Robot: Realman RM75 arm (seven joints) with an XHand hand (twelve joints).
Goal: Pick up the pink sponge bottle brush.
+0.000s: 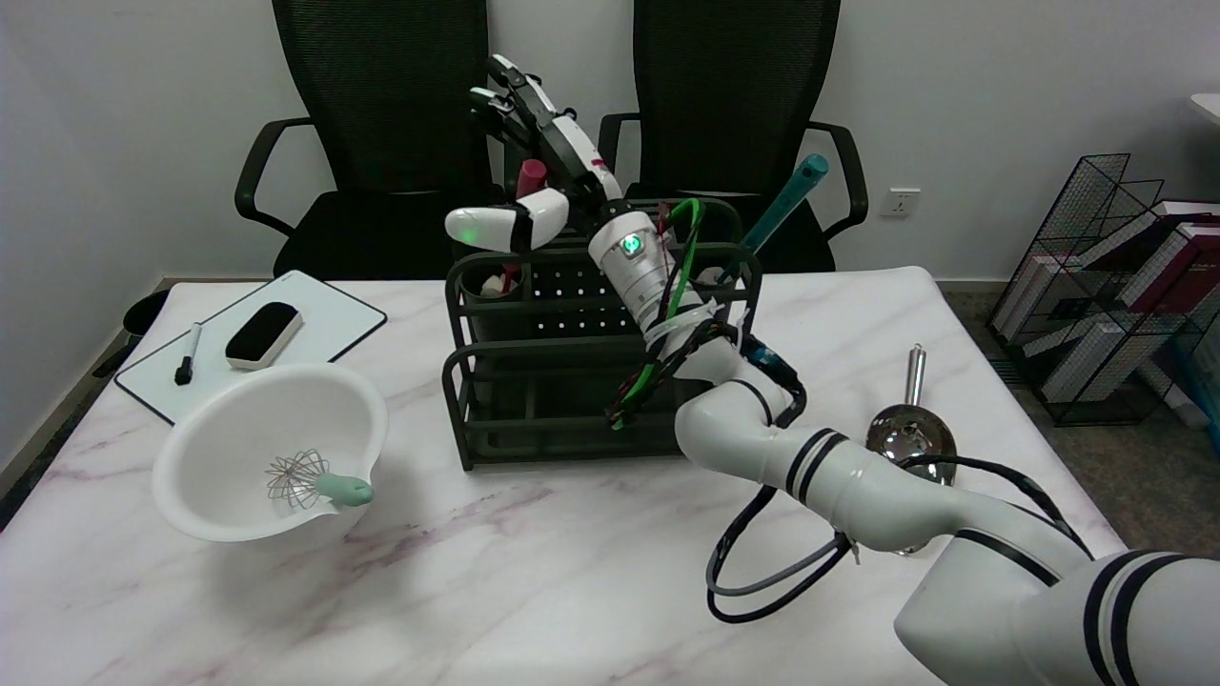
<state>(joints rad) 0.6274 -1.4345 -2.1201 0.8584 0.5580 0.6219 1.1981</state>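
We see the pink sponge bottle brush standing near-upright in the dark rack's back-left cup on the worktop, its long axis roughly vertical, handle end up so it can be lifted straight out. The right robot hand hovers just above, fingers apart, apparently grasping nothing.

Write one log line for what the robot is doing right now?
right hand: raised above dark slotted rack, open | pink sponge bottle brush: upright in rack's back-left cup, not held | step: reaching
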